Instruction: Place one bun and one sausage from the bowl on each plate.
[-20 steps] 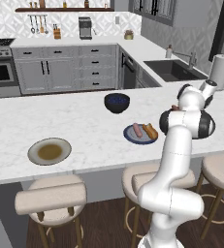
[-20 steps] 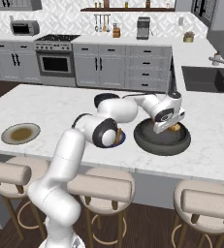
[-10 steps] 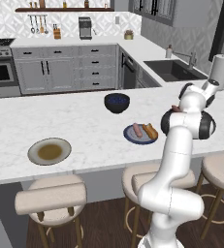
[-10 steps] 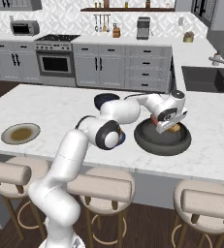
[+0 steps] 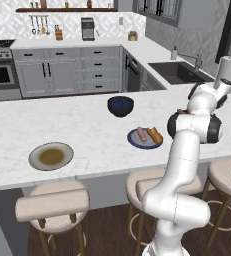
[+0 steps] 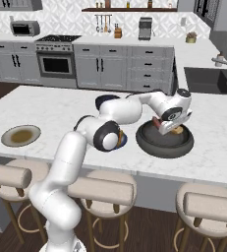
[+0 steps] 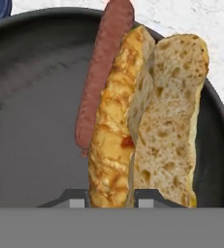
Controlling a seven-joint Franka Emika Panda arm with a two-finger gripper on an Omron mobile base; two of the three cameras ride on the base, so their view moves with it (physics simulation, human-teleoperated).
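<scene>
Gripper [image 7: 111, 201] clamped tight on long crusty bun [image 7: 114, 145], golden glazed crust, porous cut face; smooth reddish sausage [image 7: 101, 72] alongside, inside wide shallow dark bowl [image 7: 31, 121].

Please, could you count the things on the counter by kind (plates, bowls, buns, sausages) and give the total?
Plates: 2, the blue-grey plate and the beige plate
Bowls: 2, the wide dark bowl and the dark blue bowl
Buns: 2, the bowl bun and the plate bun
Sausages: 2, the bowl sausage and the plate sausage
Total: 8
</scene>
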